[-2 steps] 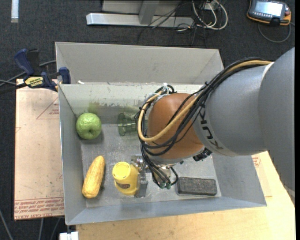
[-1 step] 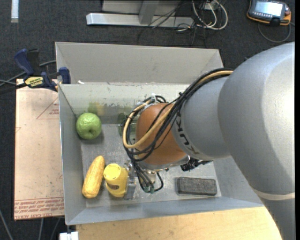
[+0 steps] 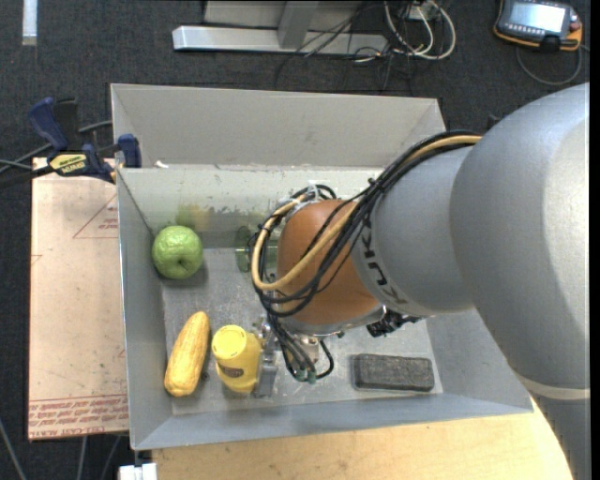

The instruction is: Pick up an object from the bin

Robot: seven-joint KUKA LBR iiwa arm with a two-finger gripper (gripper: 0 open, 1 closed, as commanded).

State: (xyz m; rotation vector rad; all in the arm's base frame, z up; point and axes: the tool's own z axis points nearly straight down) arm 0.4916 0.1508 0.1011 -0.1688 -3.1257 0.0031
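Gripper [image 3: 270, 362] lower centre, just right of yellow bottle [image 3: 234, 357]; claw state: can't tell. Bottle probably light, stiff, slick; grip mid-body.

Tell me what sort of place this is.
Probably a robotics lab: a robot arm hangs over a grey metal bin, with cables and a handheld controller lying on dark carpet.

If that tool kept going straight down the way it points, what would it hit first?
Most likely the small yellow plastic bottle, since the tool hangs close beside it; otherwise the bare floor of the grey metal bin. Depth is unclear.
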